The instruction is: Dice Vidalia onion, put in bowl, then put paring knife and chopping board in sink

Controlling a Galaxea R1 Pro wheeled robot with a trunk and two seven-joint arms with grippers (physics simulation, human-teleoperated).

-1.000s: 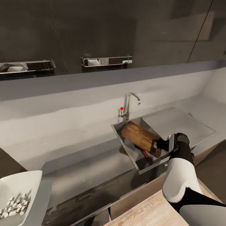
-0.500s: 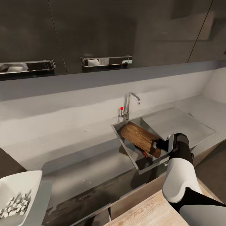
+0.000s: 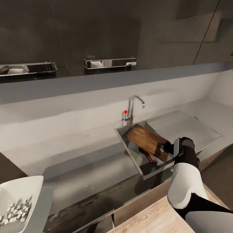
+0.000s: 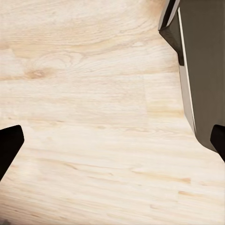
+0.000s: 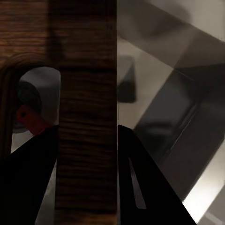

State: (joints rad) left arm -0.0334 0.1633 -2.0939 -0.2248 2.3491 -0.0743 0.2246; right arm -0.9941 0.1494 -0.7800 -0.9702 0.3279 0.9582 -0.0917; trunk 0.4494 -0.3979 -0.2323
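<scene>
At the far left of the head view, the white bowl [image 3: 20, 197] stands on the grey worktop [image 3: 81, 155] and holds the diced onion [image 3: 16, 209], a cluster of small white cubes. Above the worktop hang dark wall cabinets [image 3: 106, 29] with metal handles [image 3: 109, 62].

In the left wrist view, the left claw [image 4: 112, 140] hangs over a light wooden floor [image 4: 93, 117]. Its two dark fingertips [image 4: 8, 146] are at opposite edges of that picture, so it is spread wide and holds nothing. A dark cabinet front [image 4: 204, 65] is beside it.

Further right in the head view is the sink [image 3: 129, 147], with the chrome tap [image 3: 136, 108] and its red knob [image 3: 125, 112] behind it. The board [image 3: 147, 141] lies tilted inside the basin. Its far end leans up toward the tap and its handle end is toward the robot. Under the board, the red handle of the knife [image 3: 149, 158] shows on the basin floor.

The right claw [image 3: 170, 148] is at the handle end of the board, over the front of the sink. In the right wrist view, its dark fingers [image 5: 154, 187] stand on both sides of the strip of wood [image 5: 86, 117] next to the handle hole, so it is pinching the board. Through this hole, a piece of the red knife handle [image 5: 29, 119] is visible. To the right of the basin lies the flat steel drainboard [image 3: 187, 127].
</scene>
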